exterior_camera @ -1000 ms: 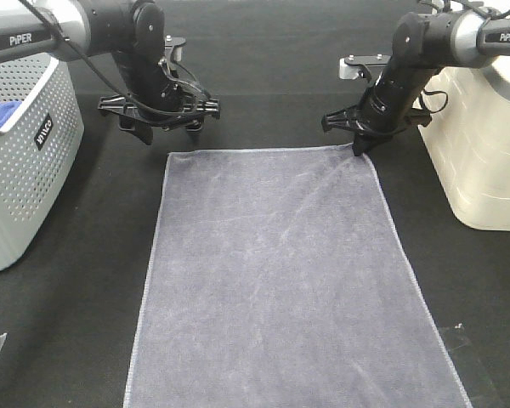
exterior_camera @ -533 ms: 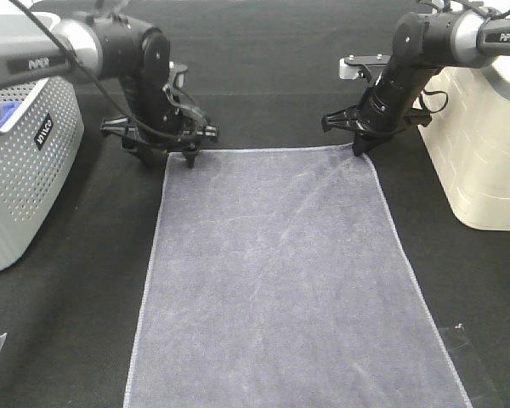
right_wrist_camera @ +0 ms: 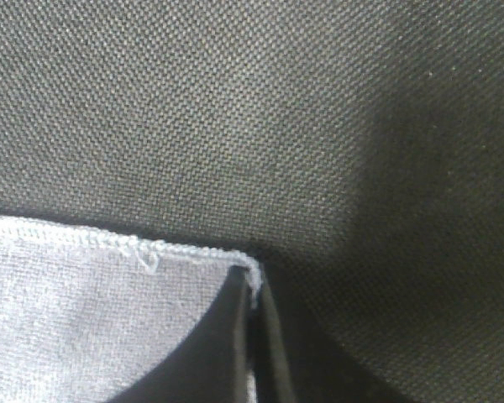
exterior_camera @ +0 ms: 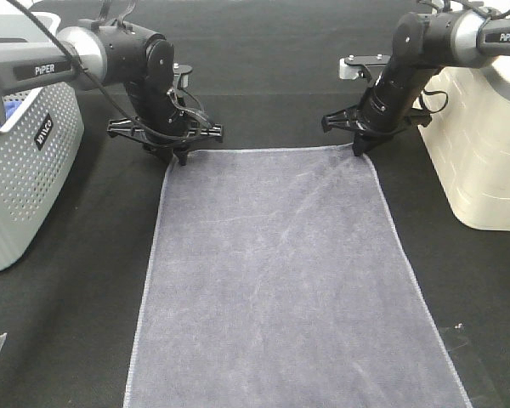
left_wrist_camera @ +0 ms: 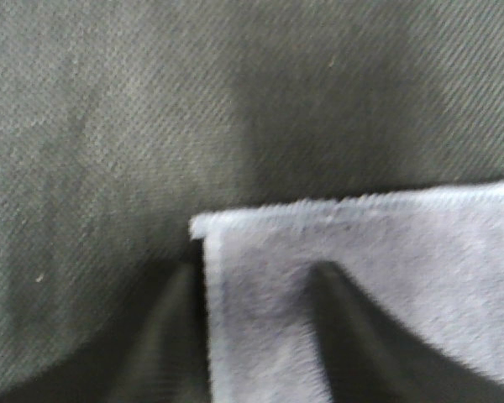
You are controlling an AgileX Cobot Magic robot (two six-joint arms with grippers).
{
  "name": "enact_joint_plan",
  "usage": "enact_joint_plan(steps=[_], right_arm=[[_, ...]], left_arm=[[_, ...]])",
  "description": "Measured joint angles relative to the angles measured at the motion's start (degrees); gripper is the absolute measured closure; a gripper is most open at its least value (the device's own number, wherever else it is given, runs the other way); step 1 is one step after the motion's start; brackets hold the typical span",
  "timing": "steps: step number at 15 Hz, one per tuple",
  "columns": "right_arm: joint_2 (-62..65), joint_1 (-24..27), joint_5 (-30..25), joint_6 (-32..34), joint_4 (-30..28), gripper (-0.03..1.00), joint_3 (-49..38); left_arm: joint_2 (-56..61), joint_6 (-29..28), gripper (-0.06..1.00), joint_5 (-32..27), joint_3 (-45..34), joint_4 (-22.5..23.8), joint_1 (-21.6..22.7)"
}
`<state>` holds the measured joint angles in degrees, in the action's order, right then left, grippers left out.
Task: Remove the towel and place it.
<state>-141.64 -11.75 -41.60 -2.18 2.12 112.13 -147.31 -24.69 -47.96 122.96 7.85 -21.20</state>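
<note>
I have the towel (exterior_camera: pixel 280 272) spread flat on the black surface (exterior_camera: pixel 263 76), a long grey-lavender rectangle of soft, brushed pile with a paler stitched hem along its edges. Its near end runs out of the high view, so I cannot see those two corners. The surface itself is a coarse woven fabric, and the weave reads clearly in both wrist views.

My left hand (exterior_camera: pixel 180 158) is down at the towel's far left corner. In the left wrist view its fingers (left_wrist_camera: pixel 344 336) stand apart: one rests on the pile, the other on the black fabric just off the hem, with a strip of towel (left_wrist_camera: pixel 386 252) lying flat between them. That view is soft and blurred, so I cannot tell whether the pile is bunched at all.

My right hand (exterior_camera: pixel 359 150) is at the far right corner, jaws together and clamped on the corner hem. The right wrist view shows the stitched edge (right_wrist_camera: pixel 84 319) running into the closed tips (right_wrist_camera: pixel 252 290), with a pale sliver between them.

A grey perforated plastic basket (exterior_camera: pixel 17 187) stands to the left, cut off by the frame, with a bit of blue cloth (exterior_camera: pixel 13 110) showing inside. A cream ribbed container (exterior_camera: pixel 484 153) stands to the right, also cut off.
</note>
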Motion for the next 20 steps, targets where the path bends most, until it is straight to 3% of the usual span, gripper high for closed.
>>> enact_joint_plan(steps=[1,2,3,5,10,14,15,20], right_arm=[[0.00,0.00,0.00,0.00,0.00,0.97,0.00],[0.00,0.00,0.00,0.00,0.00,0.97,0.00],[0.00,0.00,0.00,0.00,0.00,0.97,0.00],[0.00,0.00,0.00,0.00,0.00,0.97,0.06],[-0.92,-0.17,-0.17,0.00,-0.06,0.97,4.41],[-0.92,-0.40,8.94,0.00,-0.17,0.97,5.21],[-0.92,-0.46,13.35,0.00,-0.57,0.97,5.21],[-0.92,-0.46,27.67,0.00,-3.27,0.97,5.21]], left_arm=[[0.00,0.34,0.86,0.11,0.00,0.23,0.00],[0.00,0.34,0.86,0.11,0.00,0.23,0.00],[0.00,1.15,0.92,0.11,0.00,0.40,0.00],[0.00,2.01,0.94,0.11,0.00,0.80,0.00],[0.17,1.20,0.94,2.18,1.60,9.68,0.63],[0.17,0.00,0.94,11.34,2.35,9.80,4.01],[0.17,0.52,0.94,14.73,2.35,10.26,4.35],[-1.95,-0.97,0.94,28.88,2.92,16.10,5.27]])
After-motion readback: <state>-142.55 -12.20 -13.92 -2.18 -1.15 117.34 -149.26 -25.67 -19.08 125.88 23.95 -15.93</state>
